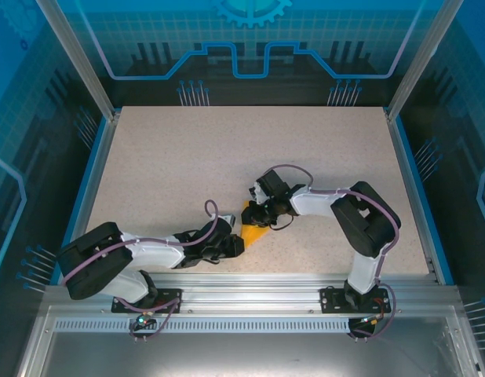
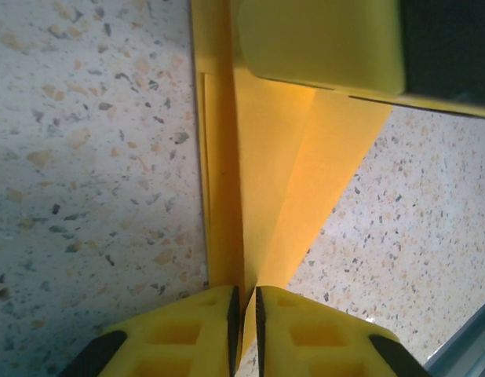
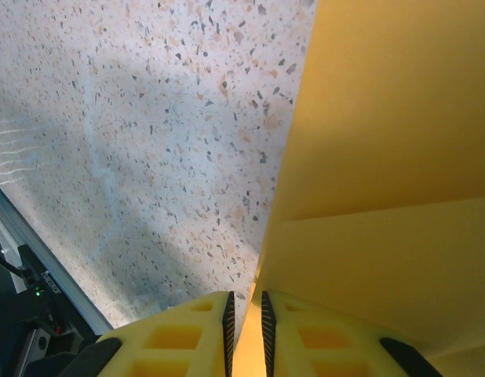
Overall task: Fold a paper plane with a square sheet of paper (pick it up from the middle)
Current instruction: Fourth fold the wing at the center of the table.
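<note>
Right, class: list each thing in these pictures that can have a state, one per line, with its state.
paper: folded into layers, creased, gripped by both hands.
left hand: shut on the paper, jaws almost together.
right hand: shut on the paper, jaws almost together.

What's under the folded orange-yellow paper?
The speckled beige tabletop shows all around the folded orange-yellow paper sheet and seems to continue beneath it. The patch directly under is covered, so anything there is hidden.

Speckled beige table (image 1: 227, 149); folded yellow paper (image 1: 254, 233) near its front edge
</note>
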Available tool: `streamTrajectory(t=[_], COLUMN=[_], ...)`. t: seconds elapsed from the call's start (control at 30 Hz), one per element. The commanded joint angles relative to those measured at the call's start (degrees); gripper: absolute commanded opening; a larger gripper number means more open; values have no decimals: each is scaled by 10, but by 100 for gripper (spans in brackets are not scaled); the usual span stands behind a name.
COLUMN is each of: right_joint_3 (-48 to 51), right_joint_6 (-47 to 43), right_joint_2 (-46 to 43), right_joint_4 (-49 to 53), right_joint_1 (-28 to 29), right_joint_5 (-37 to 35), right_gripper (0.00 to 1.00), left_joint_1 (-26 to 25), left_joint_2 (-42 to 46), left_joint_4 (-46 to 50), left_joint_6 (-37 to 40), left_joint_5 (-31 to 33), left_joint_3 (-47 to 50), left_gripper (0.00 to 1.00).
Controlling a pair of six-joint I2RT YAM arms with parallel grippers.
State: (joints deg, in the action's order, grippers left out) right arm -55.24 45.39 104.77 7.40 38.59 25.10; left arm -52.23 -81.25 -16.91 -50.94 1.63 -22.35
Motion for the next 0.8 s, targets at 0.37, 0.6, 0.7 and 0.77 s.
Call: streamTrajectory(t=[0.37,0.6,0.7,0.77], right_joint_3=[-8,-5,-5,-3], right_joint_6=[-8,-7,-6,-5], right_joint_2=[6,3,3,3], right_joint_4=[-6,-6,-6,-7], right_joint_1=[8,7,7,8], right_joint_5=[16,14,14,14], right_gripper=[19,19,19,19], left_joint_1=[55,80,80,81], left_joint_2=[57,41,29,21], left_joint_4=[41,15,15,13], left_joint_6=[28,41,45,45], left_joint_5=[-24,-89,-95,-96], left_joint_3=[-4,-16,-24,-26], left_gripper=[34,35,34,34])
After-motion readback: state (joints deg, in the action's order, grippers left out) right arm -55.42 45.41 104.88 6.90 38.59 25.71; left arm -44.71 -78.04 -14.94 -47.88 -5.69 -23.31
